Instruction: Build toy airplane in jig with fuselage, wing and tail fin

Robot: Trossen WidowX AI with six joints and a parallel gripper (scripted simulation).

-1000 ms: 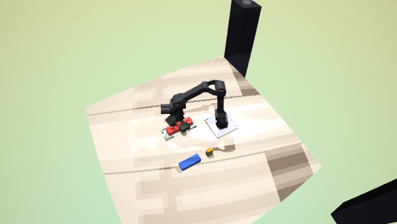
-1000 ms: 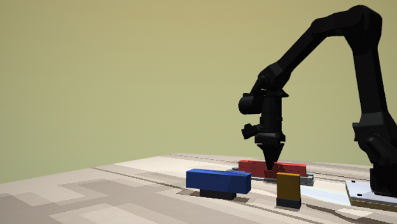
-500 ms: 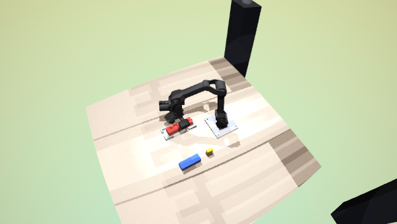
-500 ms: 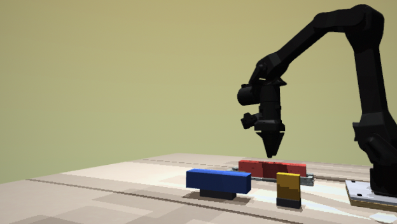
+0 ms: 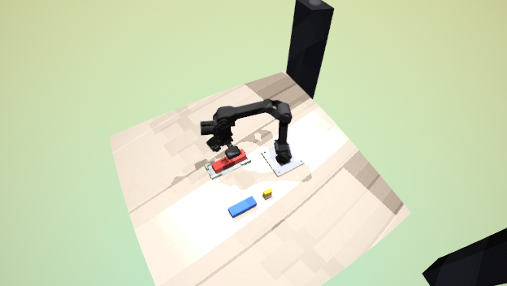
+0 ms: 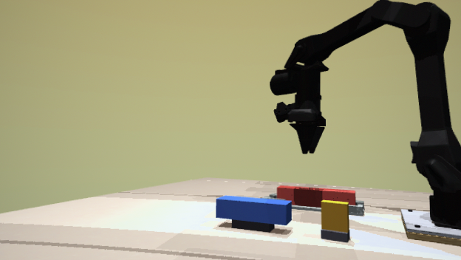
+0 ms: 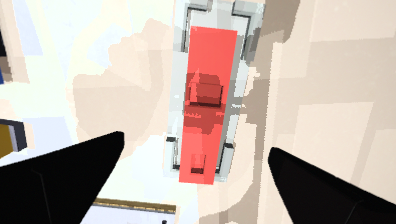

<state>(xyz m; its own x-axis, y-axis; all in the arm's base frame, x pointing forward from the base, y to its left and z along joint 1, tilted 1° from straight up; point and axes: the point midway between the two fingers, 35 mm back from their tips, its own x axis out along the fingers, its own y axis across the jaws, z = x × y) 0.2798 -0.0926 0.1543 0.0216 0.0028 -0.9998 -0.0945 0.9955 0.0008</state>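
The red fuselage (image 5: 219,166) (image 6: 338,196) (image 7: 212,50) lies level between the walls of the grey cradle (image 5: 210,171) (image 6: 357,210) (image 7: 176,90). Its larger socket (image 7: 206,94) and the small socket (image 7: 198,164) near its tail face up, both empty. The gripper (image 6: 308,152) (image 7: 197,145) is open and empty, well above the fuselage, with its fingertips either side of it in the wrist view. The blue wing (image 5: 242,206) (image 6: 253,210) stands on its dark tab on the table. The yellow tail fin (image 5: 267,192) (image 6: 335,216) (image 7: 6,140) stands upright on a dark base beside the wing's end.
The arm's white base plate (image 5: 280,168) (image 6: 417,222) (image 7: 130,215) lies beside the tail end of the cradle. A dark post (image 5: 309,49) stands behind the table, and another dark beam (image 5: 471,260) shows at the lower right of the top view.
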